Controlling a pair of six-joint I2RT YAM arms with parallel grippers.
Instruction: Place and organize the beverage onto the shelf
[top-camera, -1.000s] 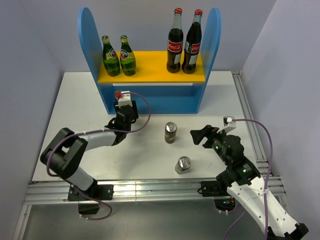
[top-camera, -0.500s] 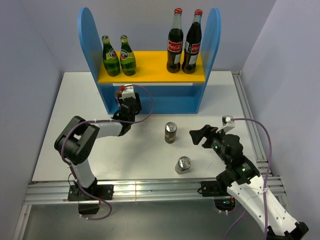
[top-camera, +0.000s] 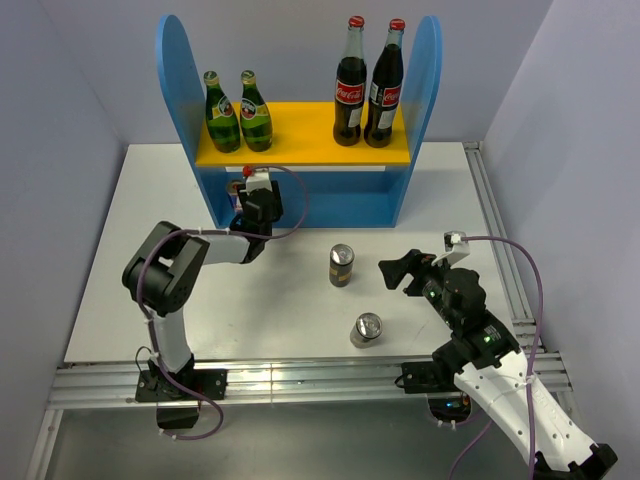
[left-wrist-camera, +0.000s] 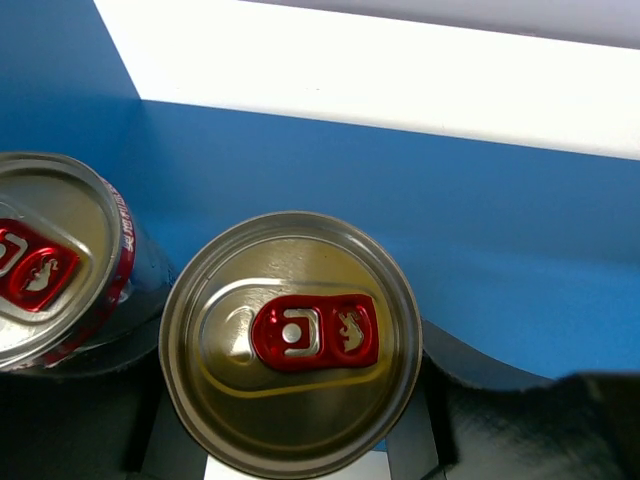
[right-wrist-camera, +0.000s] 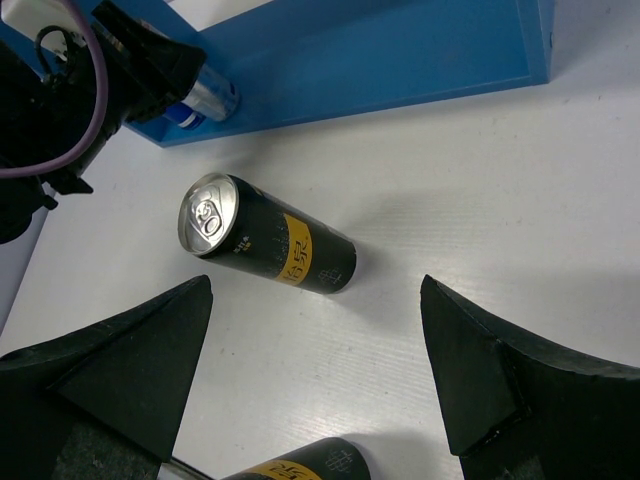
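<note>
Top view: the shelf (top-camera: 175, 60) stands at 12 o'clock on the table (top-camera: 130, 225). We note two green bottles (top-camera: 222, 115) upright and just beside each other on its yellow upper board (top-camera: 305, 140), toward 11 o'clock, and two cola bottles (top-camera: 350, 90) on the same board toward 1 o'clock. The left gripper (top-camera: 256, 200) reaches into the lower level beneath the green bottles. Its wrist view shows it closed on a silver-blue can (left-wrist-camera: 290, 340), red tab facing the camera and the blue back panel (left-wrist-camera: 520, 230) behind. A second red-tabbed can (left-wrist-camera: 40, 260) sits just beside it at 9 o'clock. One dark silver-topped can (top-camera: 342, 265) stands near table centre, and another dark can (top-camera: 367, 329) at 5 o'clock from it. The right gripper (right-wrist-camera: 315, 290) hovers at 3 o'clock of the centre can, jaws spread wide
</note>
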